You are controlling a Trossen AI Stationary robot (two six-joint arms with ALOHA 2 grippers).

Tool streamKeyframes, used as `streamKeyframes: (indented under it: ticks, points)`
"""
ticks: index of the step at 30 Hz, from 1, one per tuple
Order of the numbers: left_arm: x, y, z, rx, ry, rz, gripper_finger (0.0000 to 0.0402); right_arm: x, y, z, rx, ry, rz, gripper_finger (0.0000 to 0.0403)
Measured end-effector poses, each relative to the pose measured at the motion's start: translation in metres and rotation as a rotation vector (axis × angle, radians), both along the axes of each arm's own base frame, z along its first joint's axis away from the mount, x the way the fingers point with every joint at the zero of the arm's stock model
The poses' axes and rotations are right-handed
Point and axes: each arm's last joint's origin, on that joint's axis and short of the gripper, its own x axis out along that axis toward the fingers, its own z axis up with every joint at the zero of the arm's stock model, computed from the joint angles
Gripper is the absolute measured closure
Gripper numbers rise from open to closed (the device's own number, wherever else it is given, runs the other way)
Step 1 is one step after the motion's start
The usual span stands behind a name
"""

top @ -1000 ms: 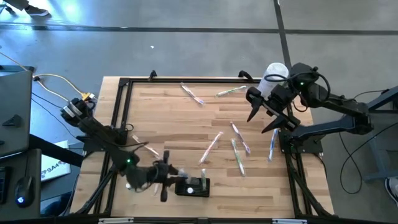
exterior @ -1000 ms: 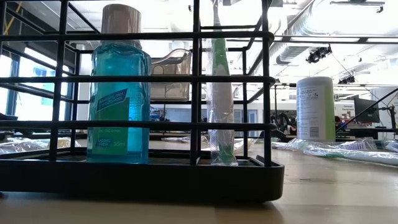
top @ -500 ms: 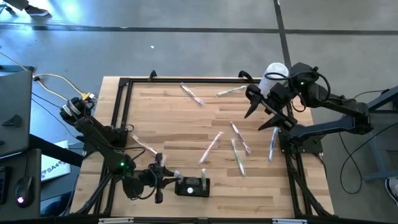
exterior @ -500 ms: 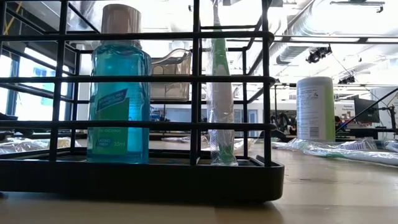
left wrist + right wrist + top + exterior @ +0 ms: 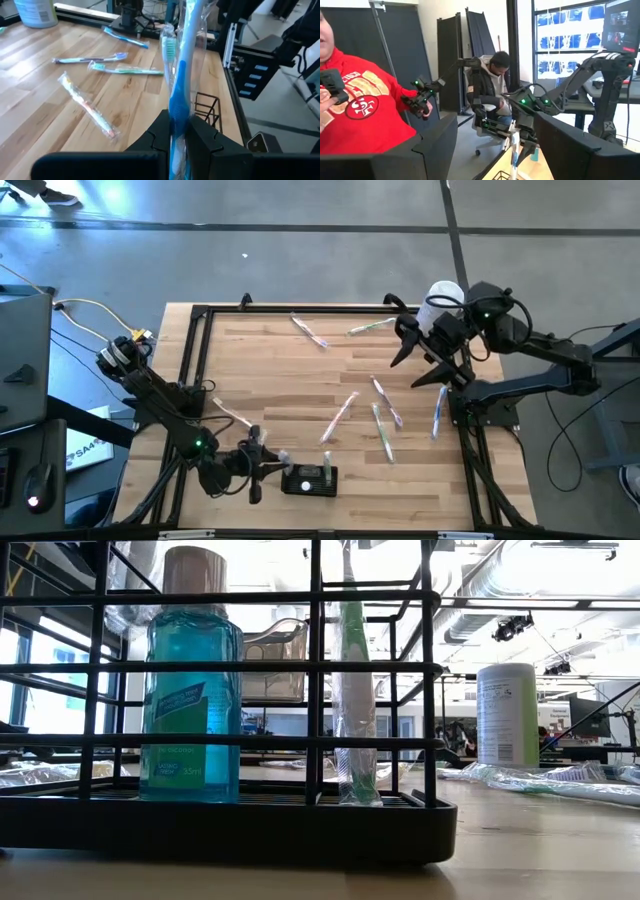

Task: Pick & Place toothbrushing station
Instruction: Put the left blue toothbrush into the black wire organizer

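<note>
Near table edge, left gripper (image 5: 262,467) pinches a wrapped toothbrush (image 5: 179,85) by the station (image 5: 309,479): light, slippery wrap; grip mid-handle. Right gripper (image 5: 424,360) spread, far right.

The holder block (image 5: 309,480) sits at the table's (image 5: 280,370) near edge, left of centre, with the left gripper (image 5: 268,463) just beside it on its left, closed on a wrapped toothbrush (image 5: 179,95). Loose toothbrushes (image 5: 384,430) lie scattered across the middle and far side of the table. At the far right corner the white container (image 5: 441,305) stands, apparently just behind the right gripper (image 5: 420,370), whose fingers are spread above the table.
</note>
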Motion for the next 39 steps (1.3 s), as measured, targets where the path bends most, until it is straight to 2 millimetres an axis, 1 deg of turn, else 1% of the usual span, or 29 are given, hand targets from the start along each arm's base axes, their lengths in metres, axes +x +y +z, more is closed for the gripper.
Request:
streamKeyframes:
  ticks: [4,10,16,29,37,39]
  points:
    - [-0.001,0.0,-0.002,-0.004,-0.005,-0.02,0.0373,0.0,0.002,0.0,-0.006,-0.006,0.007,0.0149]
    - [0.003,-0.003,-0.012,-0.006,-0.016,-0.006,0.0373,0.0,0.002,0.0,-0.009,-0.009,0.007,0.0149]
    - [0.007,-0.006,-0.025,0.029,0.003,0.013,0.0373,0.0,0.002,0.0,-0.008,-0.008,0.007,0.0149]
    - [0.015,-0.015,-0.045,0.021,0.001,0.028,0.0373,0.0,0.002,0.001,-0.01,-0.014,0.007,0.0149]
    - [0.015,-0.015,-0.045,0.014,-0.002,0.041,0.0373,0.0,0.002,0.001,0.015,0.006,0.012,0.0149]
    - [0.015,-0.015,-0.045,0.0,-0.002,0.046,0.0361,0.0,0.002,0.001,0.021,0.011,0.013,0.0149]
